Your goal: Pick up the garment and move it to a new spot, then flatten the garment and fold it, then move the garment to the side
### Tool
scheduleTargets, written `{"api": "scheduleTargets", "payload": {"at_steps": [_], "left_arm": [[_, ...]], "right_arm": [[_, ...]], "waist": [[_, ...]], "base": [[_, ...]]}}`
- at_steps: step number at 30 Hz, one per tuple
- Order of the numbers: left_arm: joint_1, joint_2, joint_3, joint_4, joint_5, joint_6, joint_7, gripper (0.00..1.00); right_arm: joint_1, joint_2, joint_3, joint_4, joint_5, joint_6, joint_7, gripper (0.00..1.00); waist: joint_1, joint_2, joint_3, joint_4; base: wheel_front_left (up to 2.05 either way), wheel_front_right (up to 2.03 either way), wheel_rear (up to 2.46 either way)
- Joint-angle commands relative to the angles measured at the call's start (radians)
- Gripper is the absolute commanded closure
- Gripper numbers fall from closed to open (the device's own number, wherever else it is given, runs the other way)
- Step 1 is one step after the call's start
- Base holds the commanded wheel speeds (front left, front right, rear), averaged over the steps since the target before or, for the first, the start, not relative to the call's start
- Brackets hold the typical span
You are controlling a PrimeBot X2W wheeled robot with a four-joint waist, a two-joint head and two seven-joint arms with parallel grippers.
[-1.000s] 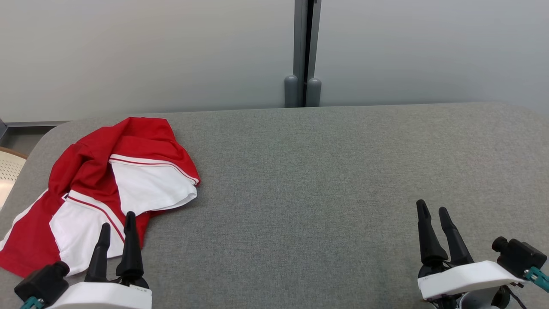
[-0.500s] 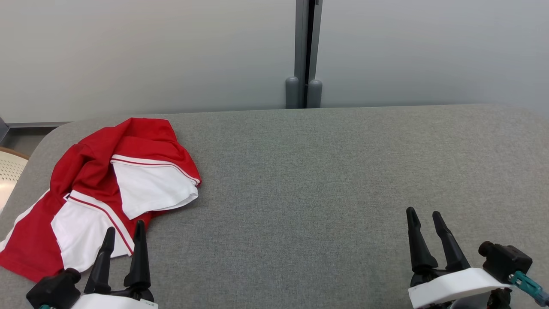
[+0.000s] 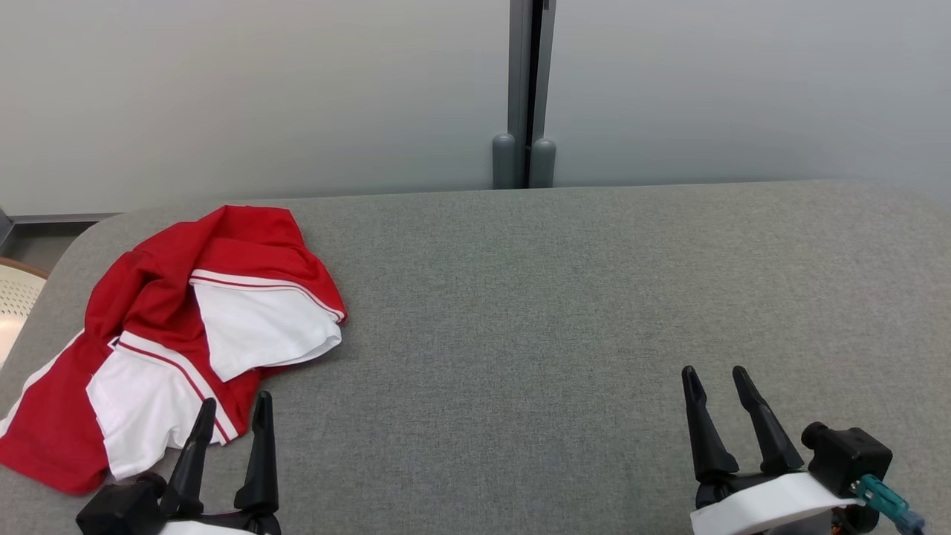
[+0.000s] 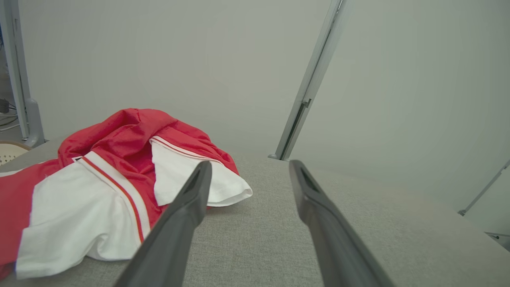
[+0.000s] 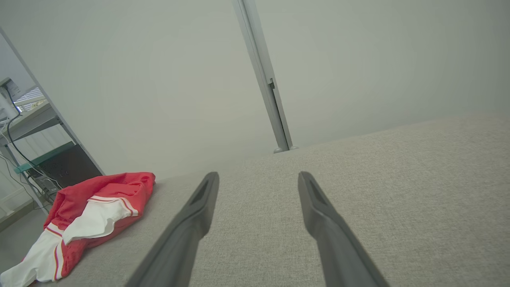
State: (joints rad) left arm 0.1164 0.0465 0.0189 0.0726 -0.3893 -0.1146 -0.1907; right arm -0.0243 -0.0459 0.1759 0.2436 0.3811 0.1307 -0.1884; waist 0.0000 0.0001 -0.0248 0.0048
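Observation:
A red and white garment (image 3: 186, 327) lies crumpled at the left end of the grey table (image 3: 557, 297), with white panels and red-striped trim showing. In the left wrist view the garment (image 4: 111, 175) spreads to the left of the fingers. My left gripper (image 3: 234, 405) is open at the lower left, its fingertips just off the garment's near right edge and nothing between them. My right gripper (image 3: 713, 371) is open at the lower right, far from the cloth, over bare table. The right wrist view has the garment (image 5: 87, 215) at its lower left.
A pale wall with a grey vertical post (image 3: 524, 89) stands right behind the table. The rim of a cream perforated basket (image 3: 15, 297) sits beyond the table's left edge. Shelving with cables (image 5: 24, 131) stands off the left end.
Both grippers have drawn back toward the bottom of the head view. The left one has slid right, off the garment; the right one has shifted left. The garment has not moved.

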Motion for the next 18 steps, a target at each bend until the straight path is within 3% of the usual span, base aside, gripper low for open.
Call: {"api": "scheduleTargets", "payload": {"at_steps": [1,18], "left_arm": [[0.006,0.005,-0.001,-0.006,0.025,-0.004,-0.007,0.0],[0.018,0.005,-0.008,0.025,0.138,-0.006,-0.043,0.0]], "right_arm": [[0.0,-0.006,0.004,-0.005,-0.019,0.0,-0.011,0.0],[0.005,-0.006,0.024,0.006,-0.155,0.0,-0.046,0.0]], "waist": [[0.0,-0.0001,0.0,-0.001],[0.0,-0.0001,0.003,0.0]], "base": [[0.0,0.0,0.0],[0.0,0.0,0.0]]}}
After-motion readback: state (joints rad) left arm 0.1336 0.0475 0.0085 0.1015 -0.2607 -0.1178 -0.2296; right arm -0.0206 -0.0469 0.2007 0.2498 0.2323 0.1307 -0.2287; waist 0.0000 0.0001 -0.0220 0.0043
